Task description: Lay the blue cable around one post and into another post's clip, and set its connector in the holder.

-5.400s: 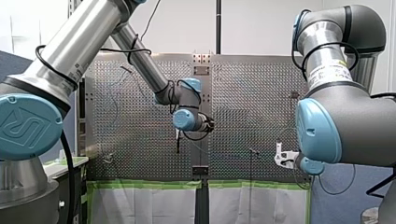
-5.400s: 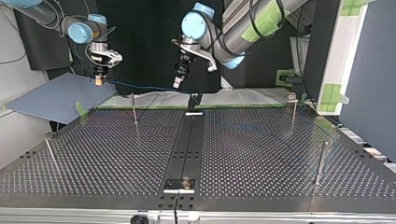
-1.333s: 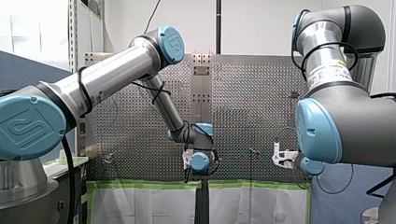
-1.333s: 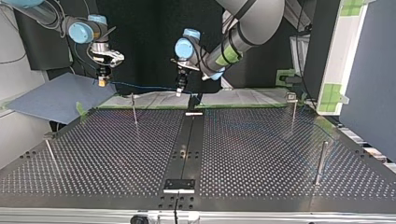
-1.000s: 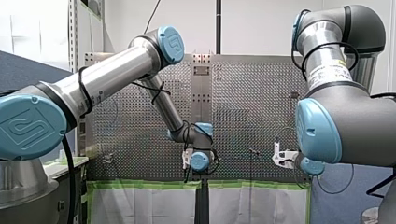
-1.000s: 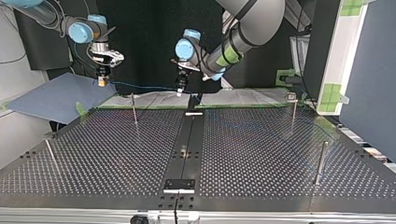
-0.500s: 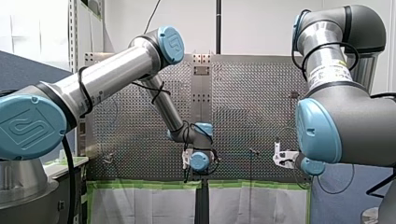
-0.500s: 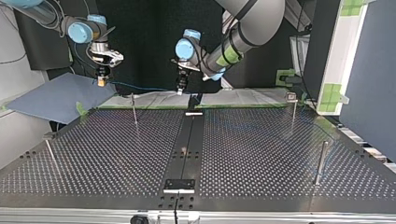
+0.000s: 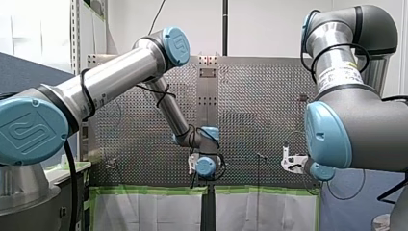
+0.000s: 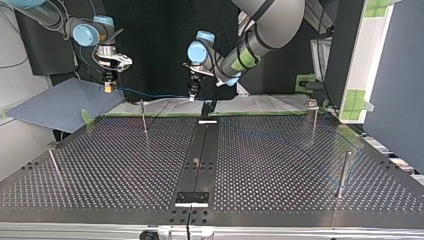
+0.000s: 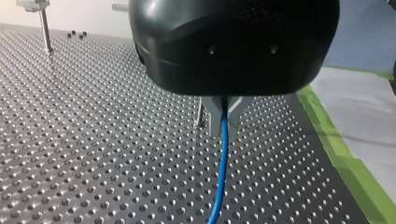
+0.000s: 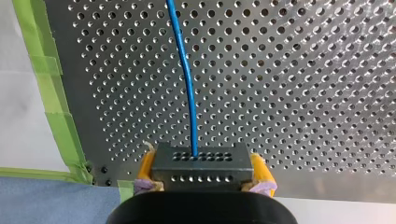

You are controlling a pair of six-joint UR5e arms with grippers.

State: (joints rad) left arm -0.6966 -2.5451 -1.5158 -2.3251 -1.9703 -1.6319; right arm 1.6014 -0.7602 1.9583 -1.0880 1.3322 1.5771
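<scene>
One blue cable — left tool pinches it, right tool clamps one connector.

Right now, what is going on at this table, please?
Both arms hold one blue cable. My right gripper has its jaws shut on the dark connector at the cable's end, yellow pads on both sides. My left gripper pinches the cable further along. The cable spans between them near the perforated table's far edge in the top view. The connector is not yet in any holder.
</scene>
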